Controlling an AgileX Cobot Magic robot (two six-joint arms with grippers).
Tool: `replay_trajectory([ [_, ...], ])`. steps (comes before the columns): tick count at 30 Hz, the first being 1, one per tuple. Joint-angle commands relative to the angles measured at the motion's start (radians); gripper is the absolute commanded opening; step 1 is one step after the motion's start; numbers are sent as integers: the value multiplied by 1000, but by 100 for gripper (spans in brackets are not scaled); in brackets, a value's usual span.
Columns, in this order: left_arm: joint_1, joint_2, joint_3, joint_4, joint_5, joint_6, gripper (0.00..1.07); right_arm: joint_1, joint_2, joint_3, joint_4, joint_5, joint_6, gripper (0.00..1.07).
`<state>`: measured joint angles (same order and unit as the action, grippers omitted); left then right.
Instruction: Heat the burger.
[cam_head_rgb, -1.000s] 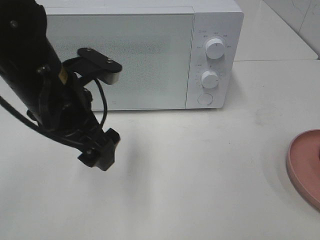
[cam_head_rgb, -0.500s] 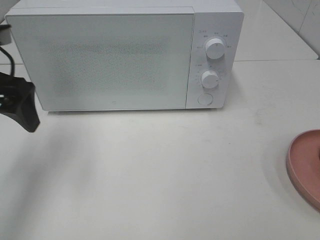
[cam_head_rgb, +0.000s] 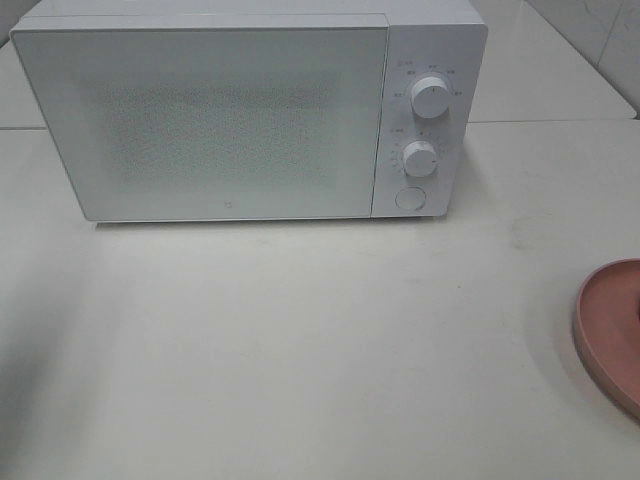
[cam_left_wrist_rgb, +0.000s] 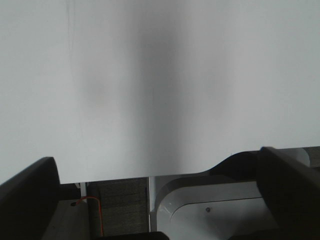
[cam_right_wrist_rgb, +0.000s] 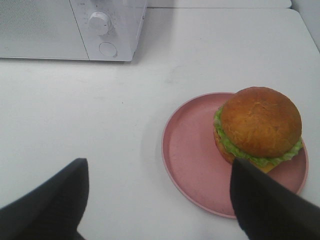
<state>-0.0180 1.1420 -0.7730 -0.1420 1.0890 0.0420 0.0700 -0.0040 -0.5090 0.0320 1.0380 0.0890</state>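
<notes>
Microwave (cam_head_rgb: 250, 115) dial lettering seems too blurred to read; both grippers' fingers (cam_right_wrist_rgb: 260, 200) spread, empty.

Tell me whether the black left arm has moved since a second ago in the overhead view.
Yes. It swung leftward away from the white microwave door and has left the overhead view entirely.
</notes>
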Motion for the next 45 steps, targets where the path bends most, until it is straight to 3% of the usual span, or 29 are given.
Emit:
replay_trajectory([
  [1,5,-65,42,22,14,-2,102,-8,-26,2,2,-1,-8,75],
  [16,5,-588,260,44,-65,2,102,-8,-26,2,2,-1,-8,75],
  [29,5,-961,273,86,-51,1,102,-8,-26,2,2,-1,-8,75],
  [45,5,-1170,273,76,-51,-1,101,-8,-26,2,2,-1,-8,75],
])
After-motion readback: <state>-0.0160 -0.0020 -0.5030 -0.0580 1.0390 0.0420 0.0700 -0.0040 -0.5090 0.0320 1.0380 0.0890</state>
